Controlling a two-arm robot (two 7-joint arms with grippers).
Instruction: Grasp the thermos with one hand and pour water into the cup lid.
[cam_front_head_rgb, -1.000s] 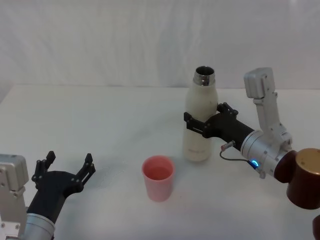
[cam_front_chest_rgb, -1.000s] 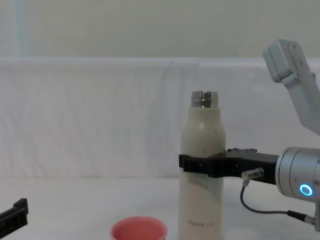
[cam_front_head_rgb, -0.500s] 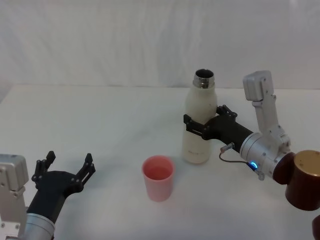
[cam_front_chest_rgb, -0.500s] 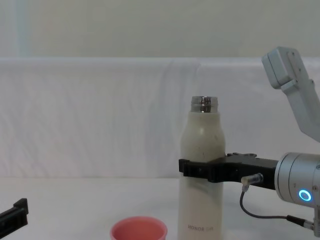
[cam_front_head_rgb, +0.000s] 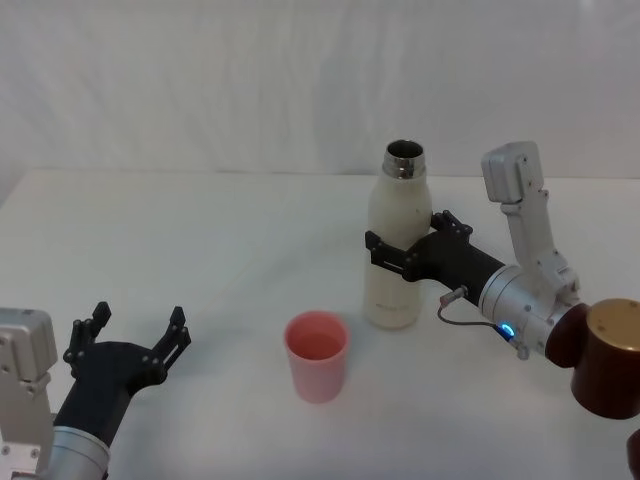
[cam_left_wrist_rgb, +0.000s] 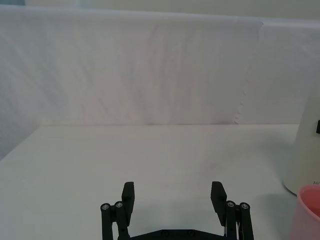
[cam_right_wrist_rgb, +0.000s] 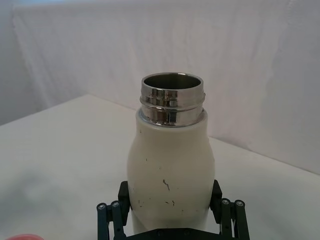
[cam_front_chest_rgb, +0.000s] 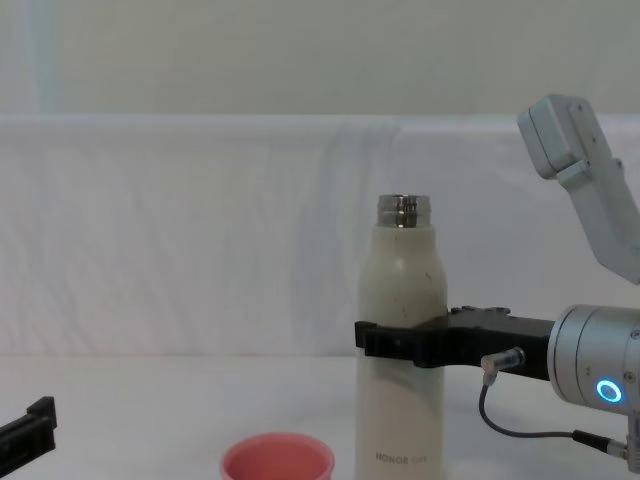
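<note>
With our right gripper (cam_front_head_rgb: 400, 252) pinching the thermos (cam_front_head_rgb: 396, 240) upright, we have lifted it slightly off the desk (cam_front_head_rgb: 200, 230) beside the cup (cam_front_head_rgb: 317, 355), ready to tilt; our left gripper (cam_front_head_rgb: 135, 345) rests spread

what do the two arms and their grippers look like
Both grippers are black, two-fingered, with small silver bolts at the finger joints. The right gripper sits on a silver-grey cylindrical arm with a glowing blue ring, a thin grey looping cable and a dark red-brown joint. The left gripper has a light grey wrist block.
</note>
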